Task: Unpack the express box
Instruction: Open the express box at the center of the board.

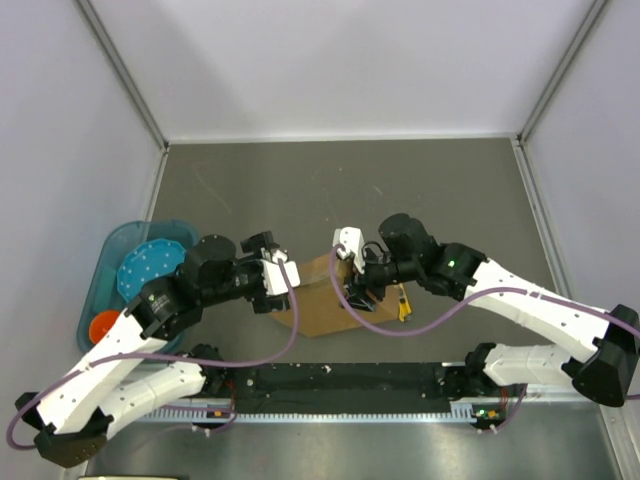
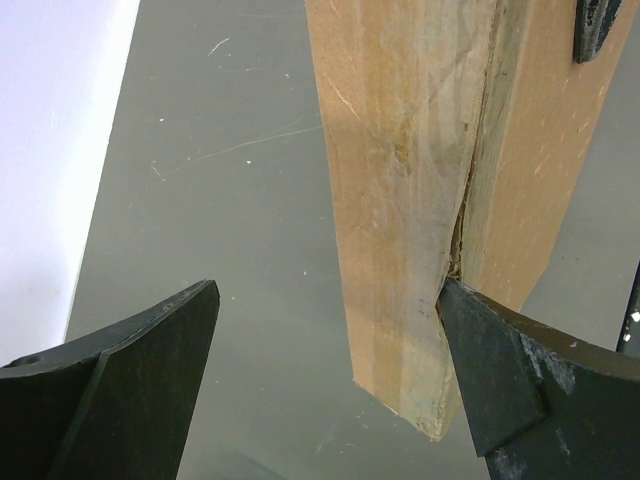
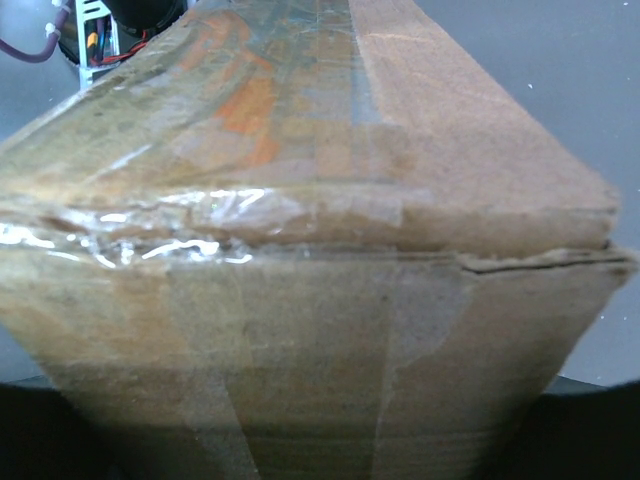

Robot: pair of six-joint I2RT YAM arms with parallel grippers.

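The express box [image 1: 320, 310] is held up above the grey worktop [image 1: 400, 190] between the two arms, the left hand [image 2: 327, 290] spread wide with one finger against its corner, the right hand [image 1: 358, 292] clamped on its opposite end.

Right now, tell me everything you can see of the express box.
The express box is flat, plain brown cardboard, between the two arms over the grey table. Clear tape runs across its faces, wrinkled along one edge; a seam gapes slightly near a corner. The left fingers stand wide open, one tip touching that seam. The right fingers appear to clamp the opposite end. A small yellow utility knife lies just beside it.
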